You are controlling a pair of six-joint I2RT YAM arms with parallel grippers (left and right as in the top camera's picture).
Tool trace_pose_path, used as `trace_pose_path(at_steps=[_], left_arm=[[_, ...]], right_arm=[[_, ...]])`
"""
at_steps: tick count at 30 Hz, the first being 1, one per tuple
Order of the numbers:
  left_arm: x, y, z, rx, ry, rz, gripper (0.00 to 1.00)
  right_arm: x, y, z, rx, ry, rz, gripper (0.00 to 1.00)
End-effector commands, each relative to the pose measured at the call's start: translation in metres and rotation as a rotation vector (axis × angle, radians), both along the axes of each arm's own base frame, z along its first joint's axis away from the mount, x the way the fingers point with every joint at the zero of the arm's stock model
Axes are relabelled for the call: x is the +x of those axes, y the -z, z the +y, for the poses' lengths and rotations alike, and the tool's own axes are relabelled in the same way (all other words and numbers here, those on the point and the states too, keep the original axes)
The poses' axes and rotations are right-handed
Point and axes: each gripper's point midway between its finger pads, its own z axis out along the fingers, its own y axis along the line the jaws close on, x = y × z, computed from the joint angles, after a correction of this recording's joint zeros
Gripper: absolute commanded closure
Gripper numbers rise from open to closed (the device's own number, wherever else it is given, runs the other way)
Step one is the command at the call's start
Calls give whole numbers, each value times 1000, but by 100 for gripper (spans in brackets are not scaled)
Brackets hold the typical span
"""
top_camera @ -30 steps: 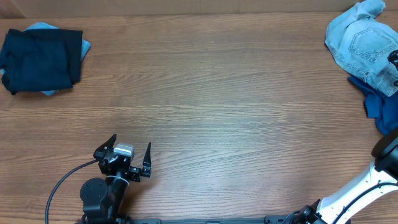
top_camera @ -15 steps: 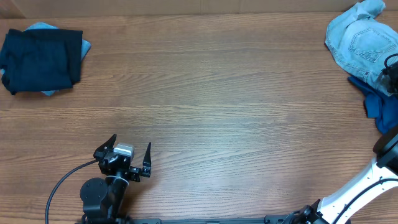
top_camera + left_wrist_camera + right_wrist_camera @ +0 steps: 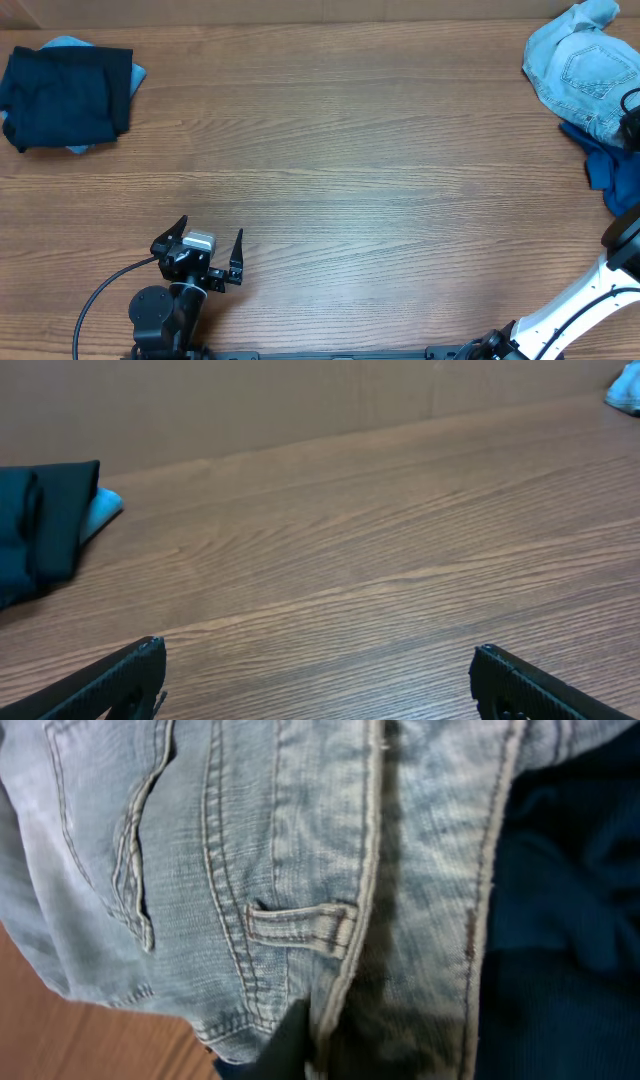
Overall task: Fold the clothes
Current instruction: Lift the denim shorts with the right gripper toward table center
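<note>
At the far left corner of the bench [image 3: 350, 180] a folded garment [image 3: 65, 95] lies on top of another piece of clothing [image 3: 138, 74] that sticks out behind it and to its right. At the far right corner lie the shorts [image 3: 575, 65], overlapping a further garment [image 3: 610, 170] just in front of them at the right edge, with the right end effector [image 3: 632, 105] where the two meet. The left end effector [image 3: 211, 230] is near the front edge, left of centre, well apart from all the clothing.
</note>
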Motion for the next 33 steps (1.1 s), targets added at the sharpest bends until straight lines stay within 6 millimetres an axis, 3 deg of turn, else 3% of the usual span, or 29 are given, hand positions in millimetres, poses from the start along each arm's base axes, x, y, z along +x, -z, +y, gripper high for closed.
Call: trace_pose_path(at_steps=[1, 4, 8, 12, 14, 17, 22, 27, 33], left_arm=[[1, 3, 4, -10, -22, 5, 0], [1, 3, 4, -10, -22, 5, 0], [1, 3, 4, -10, -22, 5, 0], [1, 4, 4, -10, -22, 5, 0], [1, 3, 4, -10, -22, 5, 0], [1, 3, 4, -11, -22, 5, 0], [1, 3, 4, -11, -22, 5, 0], [1, 4, 4, -10, -22, 5, 0], [1, 3, 4, -10, -22, 5, 0]], right_arm=[[7, -18, 9, 30, -30, -47, 96], [16, -61, 22, 46, -81, -153, 96], [26, -146, 49, 8, -167, -310, 96], [24, -222, 84, -74, -242, -403, 96], [21, -269, 114, -121, -297, -463, 96], [17, -316, 151, -162, -364, -532, 96], [-1, -407, 237, -233, -520, -686, 96], [-25, -456, 297, -249, -633, -783, 96], [-48, -485, 356, -205, -787, -874, 96]])
